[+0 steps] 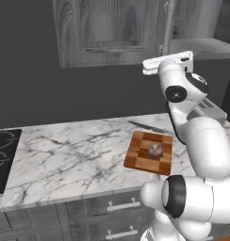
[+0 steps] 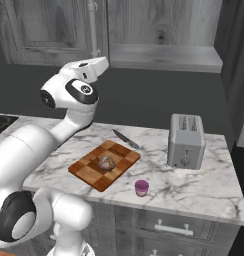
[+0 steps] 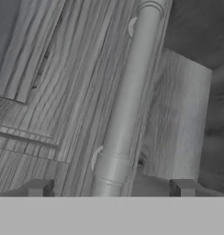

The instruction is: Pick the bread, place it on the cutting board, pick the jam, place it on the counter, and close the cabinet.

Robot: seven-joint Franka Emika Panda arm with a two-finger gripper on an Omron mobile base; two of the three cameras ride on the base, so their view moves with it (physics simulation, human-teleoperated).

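The bread (image 2: 106,162) lies on the checkered cutting board (image 2: 94,172), also seen as bread (image 1: 155,149) on the cutting board (image 1: 140,160). The pink-purple jam (image 2: 141,187) stands on the marble counter (image 2: 204,190) near its front edge, right of the board. My gripper (image 3: 111,188) is raised at the grey cabinet (image 2: 49,30), open, with its fingertips (image 3: 38,187) spread to either side of the door's long bar handle (image 3: 127,101). To the right of the handle, the cabinet's inside and its bare shelf (image 2: 164,55) show.
A grey toaster (image 2: 186,141) stands at the right of the counter, and a knife (image 2: 125,138) lies behind the board. The black stovetop (image 1: 4,155) sits at the far left. Grey drawers (image 1: 119,207) run below the counter (image 1: 65,160).
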